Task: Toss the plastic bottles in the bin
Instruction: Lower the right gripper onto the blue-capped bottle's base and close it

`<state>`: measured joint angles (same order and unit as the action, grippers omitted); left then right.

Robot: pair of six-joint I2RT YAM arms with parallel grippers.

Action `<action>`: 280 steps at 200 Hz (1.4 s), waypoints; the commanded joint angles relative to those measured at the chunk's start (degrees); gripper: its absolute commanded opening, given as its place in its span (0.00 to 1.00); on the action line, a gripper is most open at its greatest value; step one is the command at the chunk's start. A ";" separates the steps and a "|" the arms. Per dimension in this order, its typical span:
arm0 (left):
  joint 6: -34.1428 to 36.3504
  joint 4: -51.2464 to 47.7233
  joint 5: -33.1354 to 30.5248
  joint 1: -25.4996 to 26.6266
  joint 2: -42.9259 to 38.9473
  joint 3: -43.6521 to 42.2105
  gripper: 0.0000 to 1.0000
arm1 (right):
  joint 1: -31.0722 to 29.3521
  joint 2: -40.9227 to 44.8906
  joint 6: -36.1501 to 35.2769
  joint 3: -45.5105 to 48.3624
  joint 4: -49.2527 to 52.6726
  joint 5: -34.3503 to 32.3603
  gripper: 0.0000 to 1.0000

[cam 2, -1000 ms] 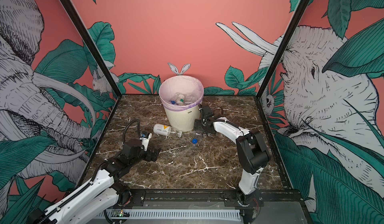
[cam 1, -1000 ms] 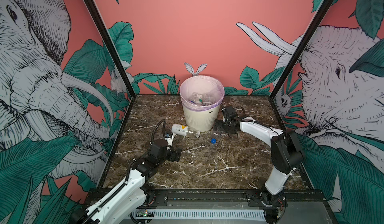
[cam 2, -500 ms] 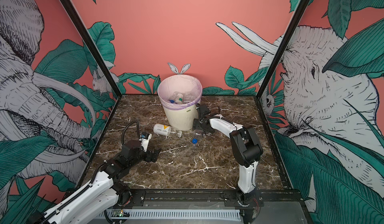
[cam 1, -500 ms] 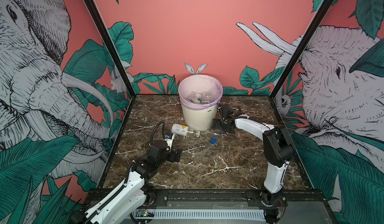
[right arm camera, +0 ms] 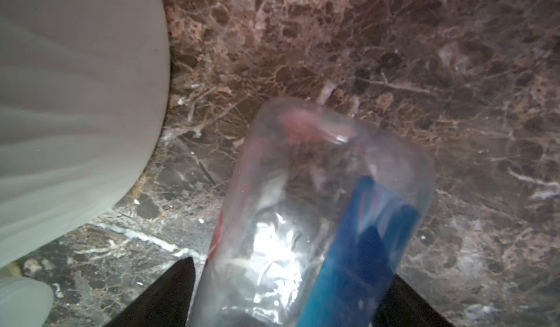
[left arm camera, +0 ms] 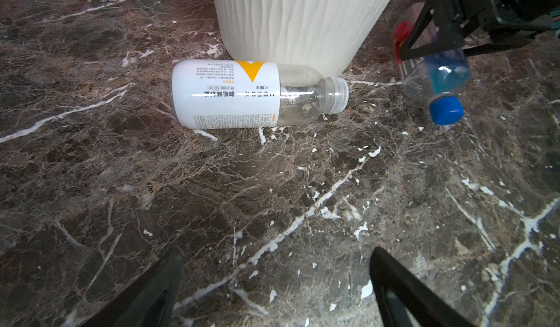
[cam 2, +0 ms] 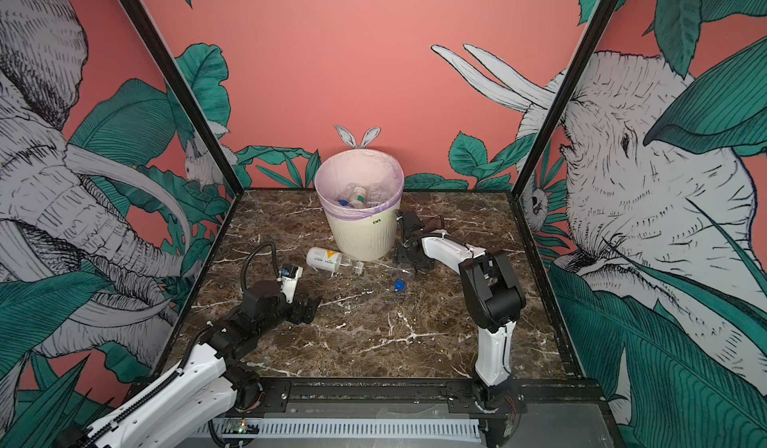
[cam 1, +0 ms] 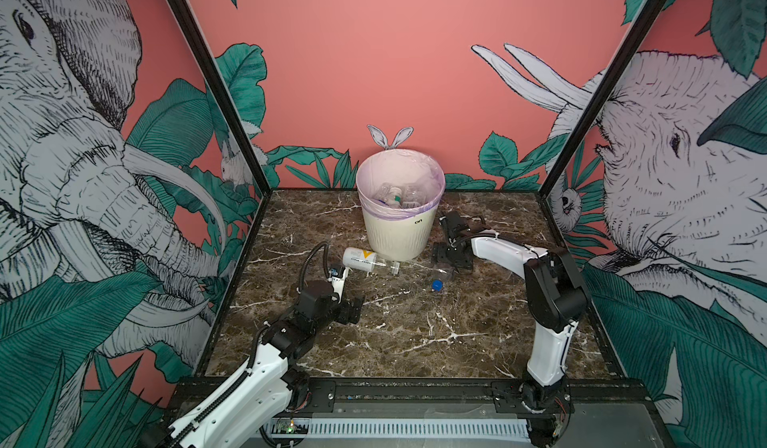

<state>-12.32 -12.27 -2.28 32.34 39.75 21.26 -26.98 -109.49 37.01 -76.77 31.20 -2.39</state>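
Clearly the risk sits with the right end effector. Its fingers straddle the blue-capped bottle lying on the counter just beside the bin, and I cannot tell whether they pinch it yet. The clear wall looks thin and slick, so a squeeze this near the base end could squirt it out or crumple it. A lift this close to the bin could also knock the bin, which already holds several bottles. That would likely set the white-label bottle, leaning on the bin's foot, rolling. The left end effector hangs spread and empty, well short of that bottle. A second ago the right end effector sat higher beside the bin; it has since dropped over the bottle, whose cap has shifted slightly away from the bin. The white-label bottle has not moved.
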 commanded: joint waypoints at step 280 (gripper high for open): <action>0.38 1.18 0.35 0.23 -0.37 -0.83 0.96 | 1.00 -9.85 -10.36 -7.02 8.61 0.60 0.65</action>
<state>-12.32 -12.01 -1.96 32.34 40.07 21.26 -26.06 -117.69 27.66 -84.07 38.13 -1.28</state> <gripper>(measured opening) 0.962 0.684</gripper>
